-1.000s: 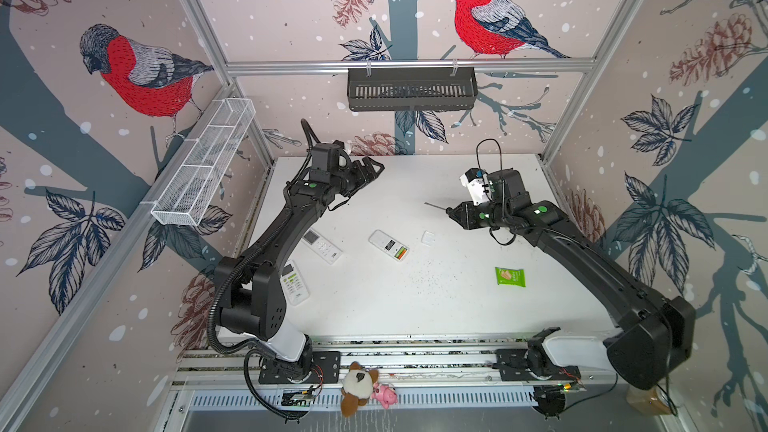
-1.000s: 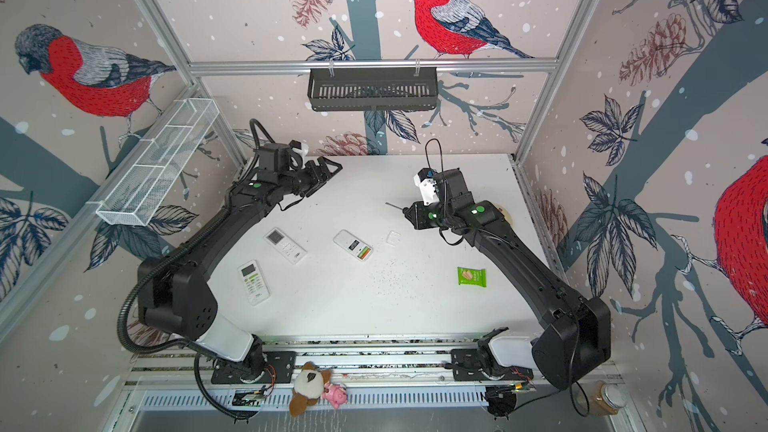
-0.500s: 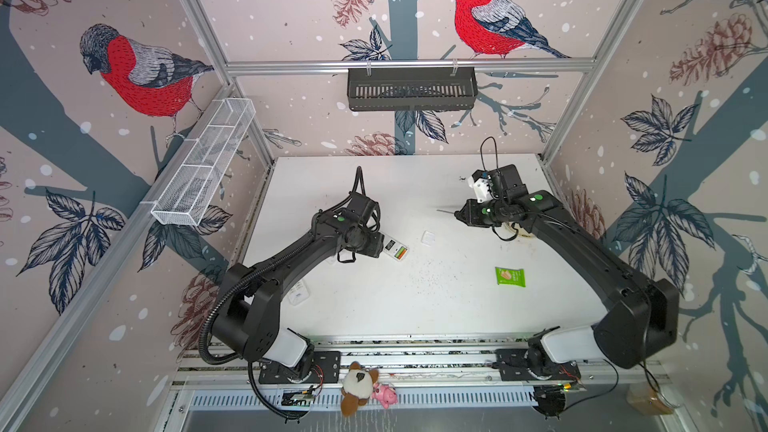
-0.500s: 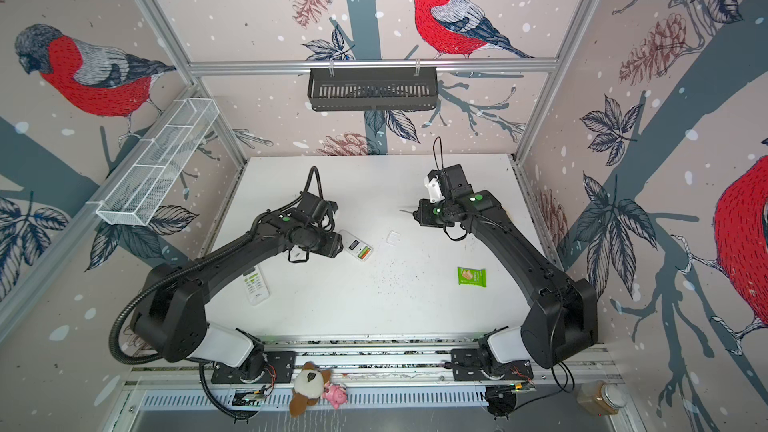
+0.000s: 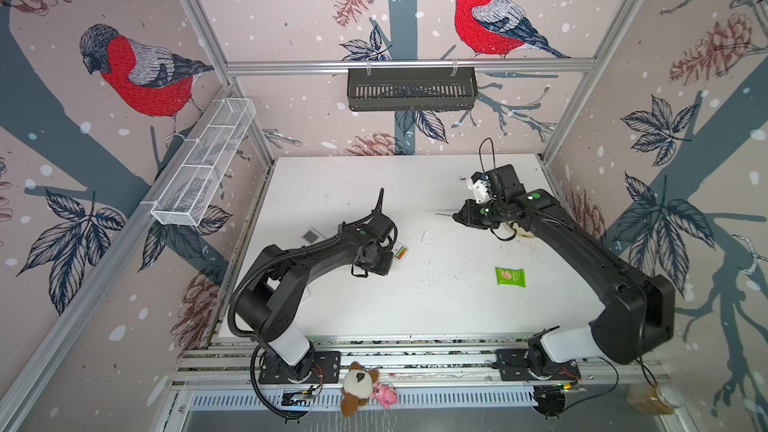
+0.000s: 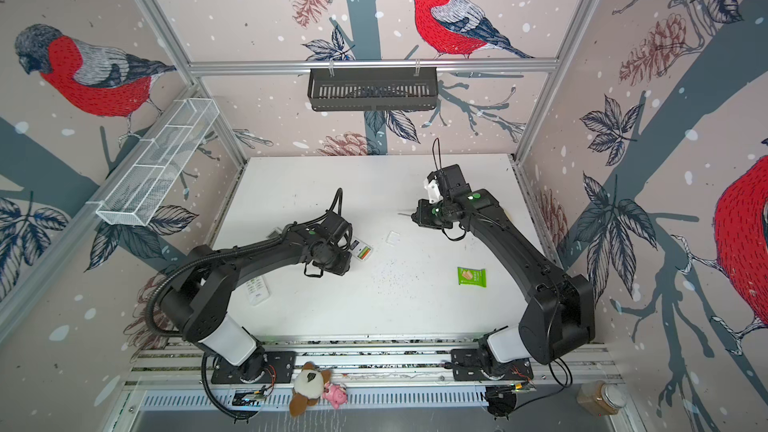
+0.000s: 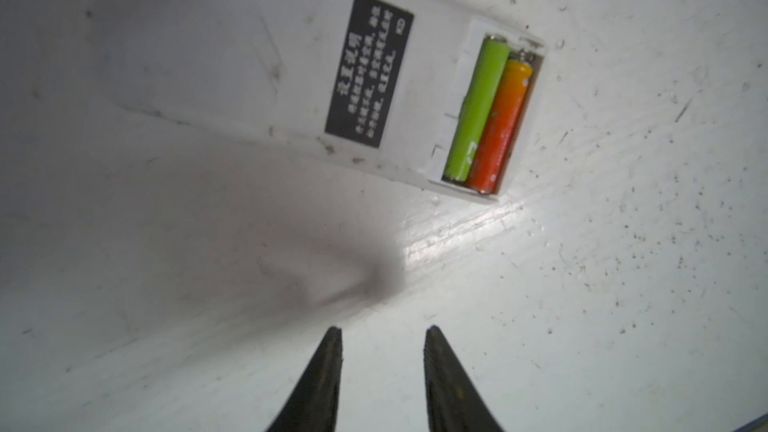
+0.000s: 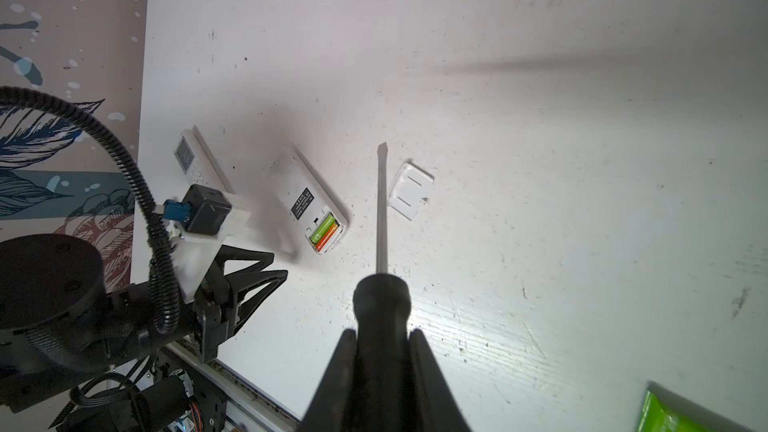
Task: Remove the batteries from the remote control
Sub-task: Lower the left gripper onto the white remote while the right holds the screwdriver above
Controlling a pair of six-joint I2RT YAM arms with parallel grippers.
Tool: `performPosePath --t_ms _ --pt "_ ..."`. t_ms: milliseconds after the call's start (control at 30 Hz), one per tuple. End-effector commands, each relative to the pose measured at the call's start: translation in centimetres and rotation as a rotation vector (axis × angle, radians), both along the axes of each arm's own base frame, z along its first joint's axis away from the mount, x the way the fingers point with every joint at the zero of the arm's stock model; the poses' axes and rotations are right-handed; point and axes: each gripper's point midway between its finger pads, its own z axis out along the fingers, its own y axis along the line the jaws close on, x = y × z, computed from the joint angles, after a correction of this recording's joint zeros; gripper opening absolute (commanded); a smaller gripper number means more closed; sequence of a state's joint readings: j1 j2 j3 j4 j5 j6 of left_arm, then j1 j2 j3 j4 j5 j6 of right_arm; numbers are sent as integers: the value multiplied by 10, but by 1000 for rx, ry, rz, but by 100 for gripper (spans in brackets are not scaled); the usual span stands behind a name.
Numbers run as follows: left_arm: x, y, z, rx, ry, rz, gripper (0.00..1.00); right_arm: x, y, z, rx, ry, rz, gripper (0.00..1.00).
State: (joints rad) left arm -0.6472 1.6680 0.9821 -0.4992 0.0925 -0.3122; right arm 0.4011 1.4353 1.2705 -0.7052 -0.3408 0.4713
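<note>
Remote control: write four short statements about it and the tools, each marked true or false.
1. A green battery and an orange battery lie in the remote's open bay. True.
2. The cover is fitted on the remote. False: it lies on the table, apart from it.
3. The right tool is shut on the screwdriver. True.
4. The left tool grips the green battery. False: its jaws stand apart, empty, short of the remote.
</note>
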Motion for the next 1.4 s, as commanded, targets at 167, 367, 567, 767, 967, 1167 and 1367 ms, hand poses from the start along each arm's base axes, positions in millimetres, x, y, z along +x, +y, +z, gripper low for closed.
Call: performPosePath --t_ms 167,367,567,767,967,1167,1367 --pt "36 -26 -5 11 -44 29 36 3 -1 11 13 -37 -11 1" --pt "58 -43 -9 0 -57 57 36 3 -3 9 6 -41 -16 1" --pt "92 -64 1 -23 -111 96 38 3 -3 4 -1 -39 -17 1" --pt "104 -89 31 -142 -133 84 47 2 -7 0 -15 -38 -25 1" --pt "105 -67 70 -166 -204 48 72 0 -14 -4 -21 -31 -40 1" --pt "108 -23 63 -41 -235 -155 86 0 -15 -7 -20 -23 -41 1" --pt "120 -7 43 12 -202 -242 86 5 -12 -8 -19 -16 -31 1"
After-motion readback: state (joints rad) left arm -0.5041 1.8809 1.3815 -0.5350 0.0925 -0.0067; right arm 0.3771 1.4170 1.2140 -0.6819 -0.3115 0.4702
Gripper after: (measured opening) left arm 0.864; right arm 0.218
